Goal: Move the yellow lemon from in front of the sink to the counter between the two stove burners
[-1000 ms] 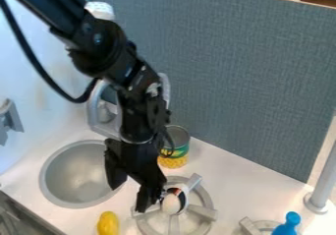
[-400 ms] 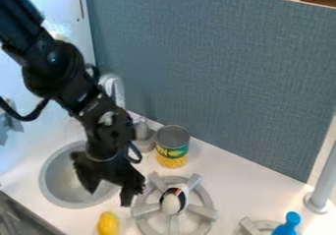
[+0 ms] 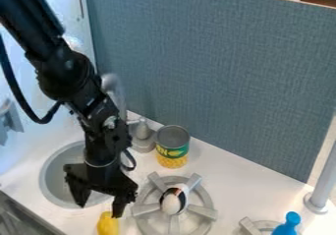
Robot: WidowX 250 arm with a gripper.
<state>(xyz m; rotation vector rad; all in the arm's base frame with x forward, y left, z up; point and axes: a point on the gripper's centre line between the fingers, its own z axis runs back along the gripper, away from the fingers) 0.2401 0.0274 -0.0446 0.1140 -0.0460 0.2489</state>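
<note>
Camera view: gripper (image 3: 98, 210) near yellow object (image 3: 107, 225)

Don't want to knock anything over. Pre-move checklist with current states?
1. Jaws apart: ok, visible gap between them.
2. Jaws empty: ok, nothing held.
3. Jaws clear of yellow object: cannot tell, one tip overlaps its upper end in view.
4. Yellow object fully in frame: not ok, bottom edge cuts it off.
5. Can upright: ok.
6. White-ended object clear of jaws: ok, on burner.
</note>
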